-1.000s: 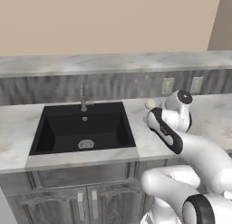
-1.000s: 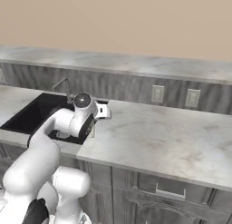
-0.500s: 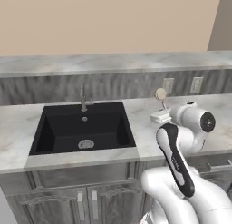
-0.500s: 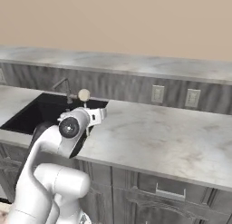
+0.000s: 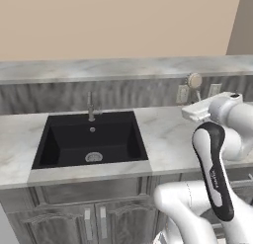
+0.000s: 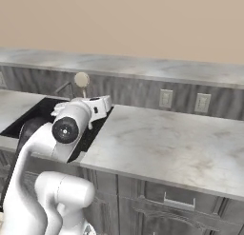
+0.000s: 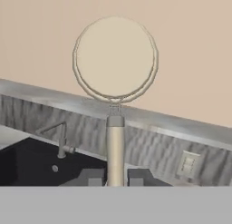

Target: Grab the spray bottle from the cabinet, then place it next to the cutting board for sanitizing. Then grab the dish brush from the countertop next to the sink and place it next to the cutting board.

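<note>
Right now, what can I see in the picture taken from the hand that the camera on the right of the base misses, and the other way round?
Hand view: the end effector shut on the dish brush, whose handle stands between its dark fingertips, head up.

Right base view: the white arm, a long stretch of countertop and the drawers below.

Both: the brush, the black sink, its faucet and a wall outlet.

Dish brush (image 5: 195, 82) held upright above grey countertop (image 5: 168, 139) | round cream head on top | black sink (image 5: 91, 142) and faucet (image 5: 91, 107) at left
</note>
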You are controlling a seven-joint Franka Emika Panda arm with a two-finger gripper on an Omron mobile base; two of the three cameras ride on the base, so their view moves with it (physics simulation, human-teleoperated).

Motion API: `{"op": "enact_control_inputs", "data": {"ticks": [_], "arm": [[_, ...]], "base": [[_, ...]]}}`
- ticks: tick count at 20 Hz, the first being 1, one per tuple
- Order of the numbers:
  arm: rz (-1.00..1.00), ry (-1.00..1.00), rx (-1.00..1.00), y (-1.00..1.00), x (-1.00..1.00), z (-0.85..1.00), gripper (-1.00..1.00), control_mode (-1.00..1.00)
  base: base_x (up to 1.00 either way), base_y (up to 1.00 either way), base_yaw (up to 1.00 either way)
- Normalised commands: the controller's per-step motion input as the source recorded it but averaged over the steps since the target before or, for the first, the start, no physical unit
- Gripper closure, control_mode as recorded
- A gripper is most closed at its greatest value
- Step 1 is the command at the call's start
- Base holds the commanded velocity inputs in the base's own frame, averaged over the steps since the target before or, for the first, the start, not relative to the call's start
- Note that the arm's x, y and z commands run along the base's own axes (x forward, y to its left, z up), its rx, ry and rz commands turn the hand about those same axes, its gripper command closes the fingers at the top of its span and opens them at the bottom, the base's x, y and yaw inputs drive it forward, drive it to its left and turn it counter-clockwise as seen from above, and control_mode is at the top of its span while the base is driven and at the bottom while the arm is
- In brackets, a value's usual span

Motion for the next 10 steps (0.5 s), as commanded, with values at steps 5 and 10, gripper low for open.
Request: {"op": "enact_control_inputs", "data": {"ticks": [5,10], "arm": [[0.0,-0.17,0.0,-0.06,-0.84,0.55,1.0,-1.0],[0.0,-0.24,0.0,0.0,-0.93,0.46,1.0,-1.0]], "base": [[0.0,0.0,0.0],[0.0,0.0,0.0]]}}
